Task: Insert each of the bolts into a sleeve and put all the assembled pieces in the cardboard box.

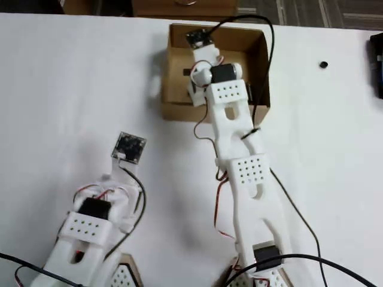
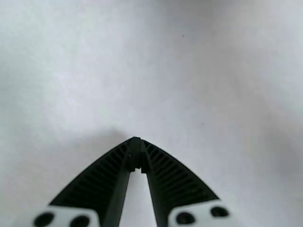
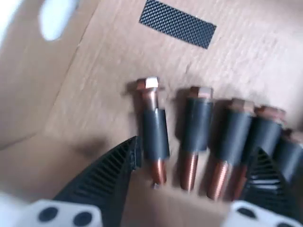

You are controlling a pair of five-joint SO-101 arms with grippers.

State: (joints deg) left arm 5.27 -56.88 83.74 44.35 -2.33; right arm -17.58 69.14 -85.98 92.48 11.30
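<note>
Clutter was light: 1 small black part [image 1: 323, 64] lay alone on the table [image 1: 72, 78], well to the right of the cardboard box [image 1: 258, 45]. A dark object [image 1: 377, 66] sat at the table's right edge, and a 2nd box [image 1: 185, 7] showed past the far edge.

Your right arm [image 1: 239, 149] stretched over the cardboard box, and from above its wrist covered most of the interior. A black cable [image 1: 270, 42] looped over the box's right wall.

Inside, 5 assembled pieces [image 3: 196, 127] lay side by side on the box floor, copper bolts [image 3: 150, 94] in black sleeves [image 3: 155, 135], the 5th cut off by the frame. A black mesh patch [image 3: 177, 22] lay farther in.

Your right gripper [image 3: 196, 151] hung over them, spread wide and holding nothing. Your left gripper [image 2: 136, 144] was closed tip to tip and empty, over bare table.

The table surface was plain white, with dark flooring [image 1: 335, 12] behind it.
</note>
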